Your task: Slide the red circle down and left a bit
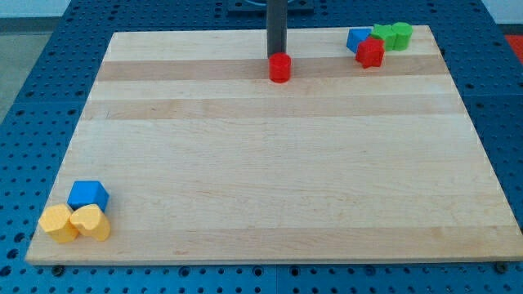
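**One nudge, easily spoiled**

Three blocks huddle at the desk's seven o'clock corner: a blue cube, a yellow hexagon and a yellow heart, all touching. Up near twelve o'clock stands the red circle, with the rod's tip just behind it at its twelve o'clock. No jaws exist on this rod, so nothing is clenched. At one o'clock cluster a blue block, a red block and two green blocks. Pushing straight from there would likely send the circle only downward; an off-centre contact could let it slip sideways off the tip.
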`<state>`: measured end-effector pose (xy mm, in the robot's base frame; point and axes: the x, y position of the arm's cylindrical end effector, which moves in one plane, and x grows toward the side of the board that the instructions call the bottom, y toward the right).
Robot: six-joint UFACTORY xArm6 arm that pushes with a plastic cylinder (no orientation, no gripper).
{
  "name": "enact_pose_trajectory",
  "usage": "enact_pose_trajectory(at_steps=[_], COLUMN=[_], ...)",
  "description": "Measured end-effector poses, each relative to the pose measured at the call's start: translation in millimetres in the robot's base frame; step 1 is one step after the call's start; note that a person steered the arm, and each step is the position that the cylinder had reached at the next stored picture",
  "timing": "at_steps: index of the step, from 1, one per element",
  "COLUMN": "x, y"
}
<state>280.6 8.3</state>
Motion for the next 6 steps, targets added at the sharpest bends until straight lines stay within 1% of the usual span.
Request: enact_pose_trajectory(at_steps=[2, 3, 4, 5, 6], x=[72, 74, 73, 77, 103], y=[0, 14, 46, 57, 44])
